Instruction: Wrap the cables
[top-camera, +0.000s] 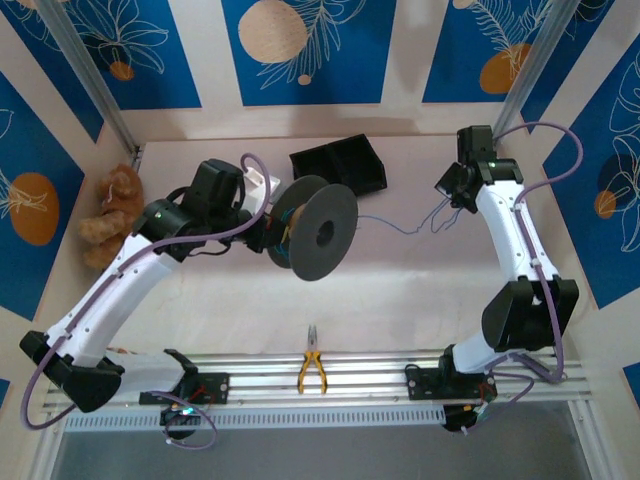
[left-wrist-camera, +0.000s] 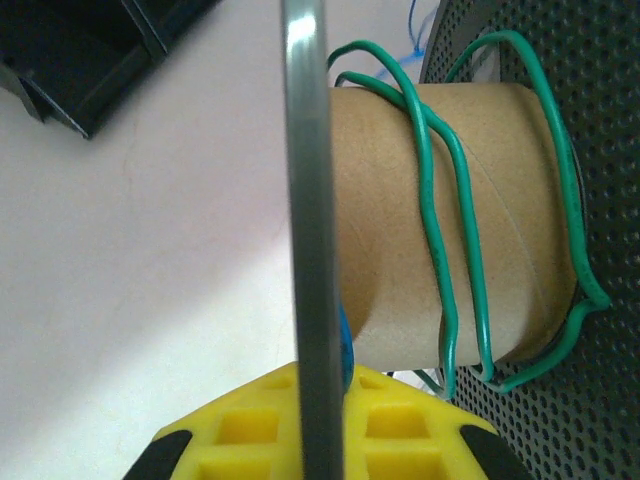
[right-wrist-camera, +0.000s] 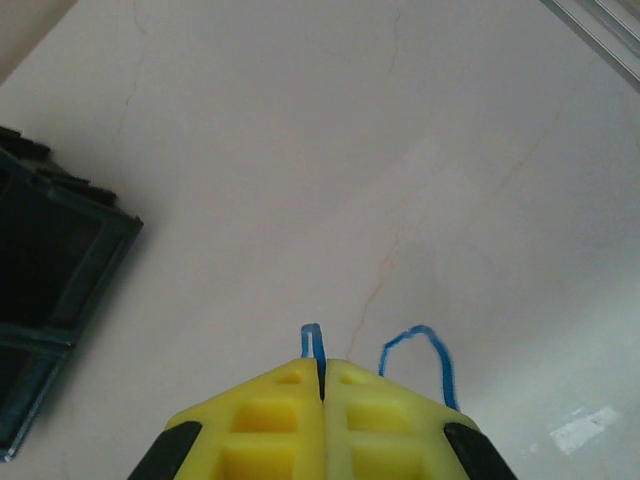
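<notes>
- Left gripper (left-wrist-camera: 322, 392) clenched on near flange (left-wrist-camera: 306, 200) of spool (top-camera: 340, 215); spool held on edge approx mid-table, just in front of bin (top-camera: 340, 165).
- Green cable (left-wrist-camera: 438, 230) sits in a few loose turns round core (left-wrist-camera: 370, 200), one strand bulging out at far flange (left-wrist-camera: 600, 120).
- Blue cable (top-camera: 400, 225) runs from spool to right gripper (right-wrist-camera: 322, 372), which is pinched shut on it; curly loops poke past its tips.
- Step, as I read it: lay blue onto core.
- Do it well: light tension only, right gripper lined up w/ gap btwn flanges so the strand lands on core, not over a rim.
- Don't yank: thin cable could slip the pinch or drag the loose green turns off.
- Curly slack by right gripper may snag, so feed slowly.
</notes>
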